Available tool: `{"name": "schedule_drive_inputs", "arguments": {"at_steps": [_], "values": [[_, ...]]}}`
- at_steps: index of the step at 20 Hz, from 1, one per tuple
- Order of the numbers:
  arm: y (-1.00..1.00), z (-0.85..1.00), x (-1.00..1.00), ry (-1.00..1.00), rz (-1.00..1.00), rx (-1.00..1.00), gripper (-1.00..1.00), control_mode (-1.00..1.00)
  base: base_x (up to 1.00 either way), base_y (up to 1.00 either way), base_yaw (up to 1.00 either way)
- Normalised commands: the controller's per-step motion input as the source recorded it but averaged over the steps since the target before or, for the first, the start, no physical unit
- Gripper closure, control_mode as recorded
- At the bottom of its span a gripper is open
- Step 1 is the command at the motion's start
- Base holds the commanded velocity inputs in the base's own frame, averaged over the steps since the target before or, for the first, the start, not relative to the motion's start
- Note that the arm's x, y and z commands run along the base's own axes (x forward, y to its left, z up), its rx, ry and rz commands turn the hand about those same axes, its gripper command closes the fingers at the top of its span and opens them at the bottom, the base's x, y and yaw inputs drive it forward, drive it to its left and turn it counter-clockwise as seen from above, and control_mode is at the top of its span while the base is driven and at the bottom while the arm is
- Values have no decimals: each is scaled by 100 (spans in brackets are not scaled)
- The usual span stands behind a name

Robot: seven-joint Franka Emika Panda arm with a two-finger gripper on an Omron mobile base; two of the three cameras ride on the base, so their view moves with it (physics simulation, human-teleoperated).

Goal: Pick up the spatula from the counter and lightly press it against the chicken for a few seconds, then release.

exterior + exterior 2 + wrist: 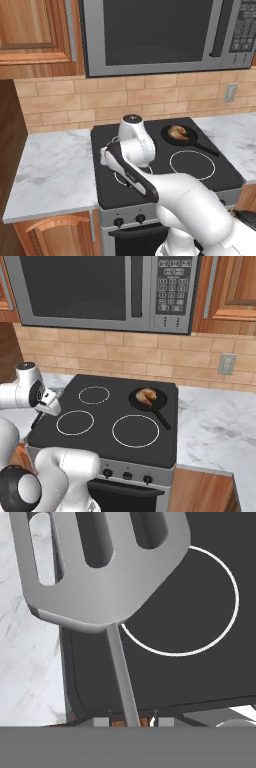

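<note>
Brick backsplash and a steel microwave (160, 35) frame the black glass stove (105, 417), with veined marble countertop (55, 170) on either side. We hold the spatula (100, 572) over the stove's left edge. Our gripper (132, 722) is clamped on its thin metal handle, so the flat, slotted blade leads. The chicken (176, 132), browned and lumpy, sits in a round dark skillet (193, 136) on the far right burner, well apart from the blade.

Kitchen evenly lit by bright, diffuse rendered light.
Just ahead of the fingers (102, 721), the spatula (100, 567) is shaded in a soft grey gradient, lighter along the edge nearest them; the counter (25, 662) to one side is rendered brightest. Edges are drawn soft and coarse throughout.
</note>
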Motion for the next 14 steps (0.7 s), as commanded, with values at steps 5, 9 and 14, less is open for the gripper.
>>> {"name": "schedule_drive_inputs", "arguments": {"at_steps": [5,9,14], "values": [[-60,12,-12,0,0,0,100,-100,0,0,0],[-52,3,-8,0,2,0,100,-100,0,0,0],[-60,2,-4,0,10,2,100,-100,0,0,0]]}}
